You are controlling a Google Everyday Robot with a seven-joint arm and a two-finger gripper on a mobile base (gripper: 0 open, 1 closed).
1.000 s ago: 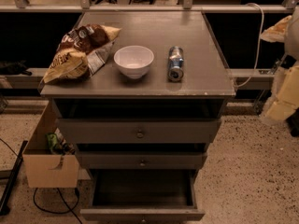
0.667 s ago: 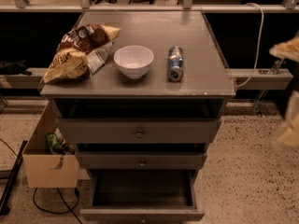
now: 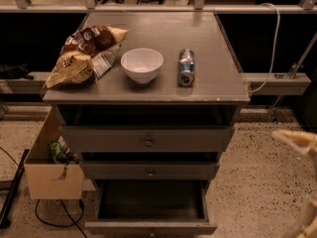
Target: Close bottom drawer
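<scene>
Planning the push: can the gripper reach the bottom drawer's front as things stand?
Probably yes: the gripper sits at the right edge, and only floor lies between it and the bottom drawer, pulled out.

The flat grey cabinet top [image 3: 213, 86] carries a crumpled brown-and-yellow chip bag [image 3: 84, 56] at left, a white round bowl [image 3: 142, 63] in the middle, and a silver-blue can [image 3: 186, 67] lying at right. The pale gripper [image 3: 297, 141] hangs low at the right.

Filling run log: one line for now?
bottom drawer: open | gripper: frame right edge, clear of cabinet | closed: not yet

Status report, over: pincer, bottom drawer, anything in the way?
Pincer low at right edge, apart from cabinet. Bottom drawer pulled out, untouched. Nothing seen blocking it.
</scene>
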